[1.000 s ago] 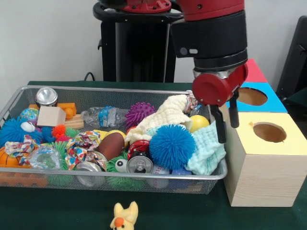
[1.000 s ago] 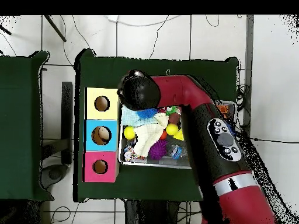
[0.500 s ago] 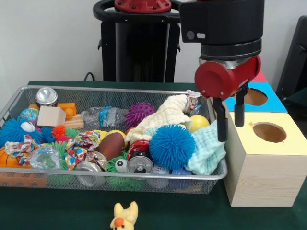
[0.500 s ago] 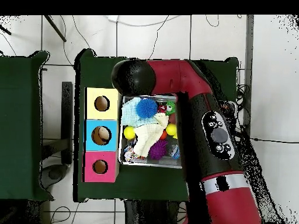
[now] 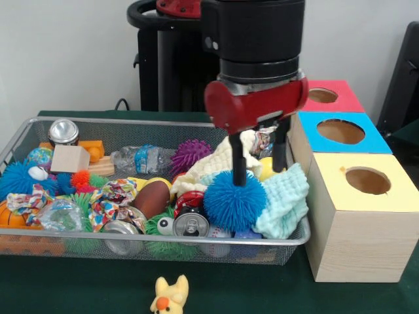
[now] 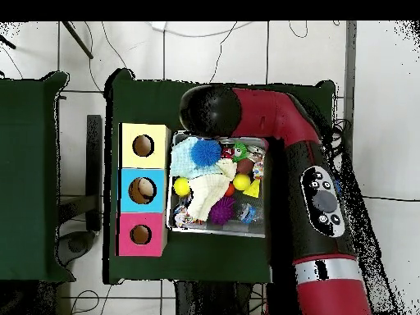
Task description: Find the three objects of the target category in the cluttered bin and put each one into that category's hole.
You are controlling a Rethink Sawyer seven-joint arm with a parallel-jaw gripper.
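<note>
Gripper point(image 5: 258, 163) hangs over the wire bin point(image 5: 39, 125), fingers spread wide and empty, apparently just above the blue spiky ball point(image 5: 234, 199).

Bright, even indoor light, soft shadows, mild glare on cans point(image 5: 190, 226).

Red and black robot arm

The arm point(image 6: 308, 172) has glossy red shells joined by black segments; one black panel carries round grey buttons, and a pale grey band rings the red shell near the base. At the wrist a fat black cylinder sits over a red rounded housing, from which the claw point(image 5: 260, 160) extends two thin black fingers point(image 5: 239, 160).
</note>
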